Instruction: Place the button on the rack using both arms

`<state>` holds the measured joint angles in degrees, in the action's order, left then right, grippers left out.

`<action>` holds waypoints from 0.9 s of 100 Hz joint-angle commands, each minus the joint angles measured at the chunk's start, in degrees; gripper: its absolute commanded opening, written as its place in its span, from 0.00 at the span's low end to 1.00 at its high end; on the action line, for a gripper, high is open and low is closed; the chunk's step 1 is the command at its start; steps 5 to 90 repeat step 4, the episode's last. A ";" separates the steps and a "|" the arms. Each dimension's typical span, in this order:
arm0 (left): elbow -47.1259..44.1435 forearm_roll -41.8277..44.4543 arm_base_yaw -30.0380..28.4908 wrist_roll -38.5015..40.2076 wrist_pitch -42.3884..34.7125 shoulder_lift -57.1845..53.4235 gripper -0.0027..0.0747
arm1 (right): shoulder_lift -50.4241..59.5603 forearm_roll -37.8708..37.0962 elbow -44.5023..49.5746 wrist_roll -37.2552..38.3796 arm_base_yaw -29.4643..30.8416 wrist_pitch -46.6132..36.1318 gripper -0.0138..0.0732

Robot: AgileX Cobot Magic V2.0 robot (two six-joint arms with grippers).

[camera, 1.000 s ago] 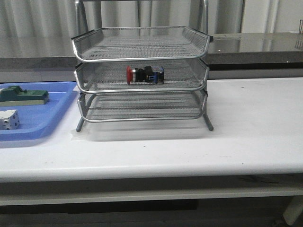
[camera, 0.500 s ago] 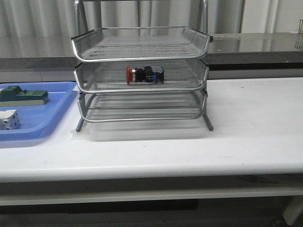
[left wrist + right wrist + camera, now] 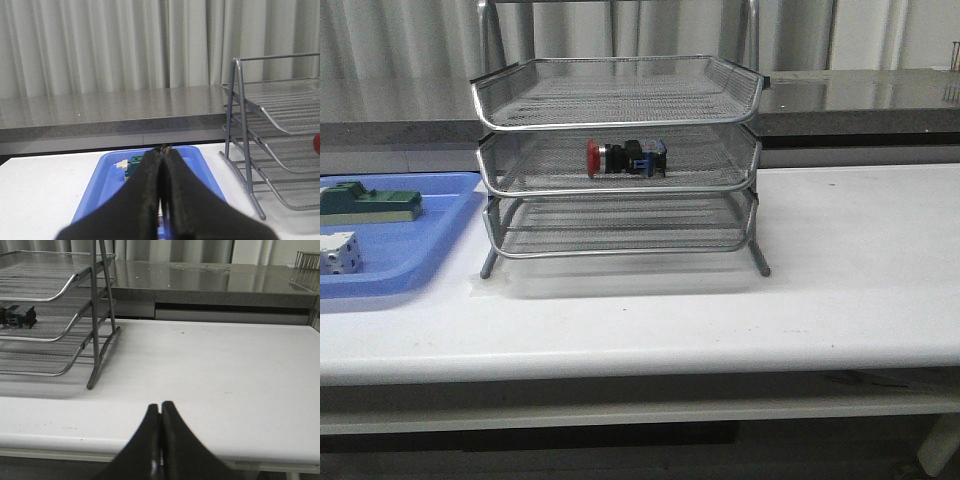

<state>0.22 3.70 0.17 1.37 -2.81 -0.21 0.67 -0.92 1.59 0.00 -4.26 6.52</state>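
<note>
Lying on its side in the middle tier of the rack (image 3: 617, 160), red cap toward the left, blue block toward the right; the button (image 3: 626, 158) well inside the mesh floor, away from the rim, so unlikely to roll out. Middle tier pushed in flush with the other two, front lips lined up. Judged from that: placement done, nothing left but the retreat.

Pulled back off the table (image 3: 840, 270), both arms, neither visible from the front. Left gripper (image 3: 161, 200) pressed closed on nothing, fingers meeting along one seam, pointed over the blue tray (image 3: 200, 172) toward the curtain. Right gripper (image 3: 160, 440) likewise closed and empty, hanging just beyond the near table edge, rack off to its side with the button's dark end glimpsed between the tiers.

Left behind in the blue tray: white block (image 3: 338, 252) and green-and-grey block (image 3: 370, 202), not part of the job, lying apart from each other.
</note>
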 commanded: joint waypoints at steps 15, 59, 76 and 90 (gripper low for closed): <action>-3.25 -0.64 0.10 0.43 -4.34 -1.82 0.01 | 1.07 -0.34 -1.05 -0.35 0.43 -4.55 0.09; -3.25 -0.64 0.10 0.43 -4.34 -1.82 0.01 | 1.07 -0.34 -1.05 -0.35 0.43 -4.55 0.09; -3.25 -0.64 0.10 0.43 -4.34 -1.82 0.01 | 1.07 -0.34 -1.05 -0.35 0.43 -4.55 0.09; -3.25 -0.64 0.10 0.43 -4.34 -1.82 0.01 | 1.07 -0.34 -1.05 -0.35 0.43 -4.55 0.09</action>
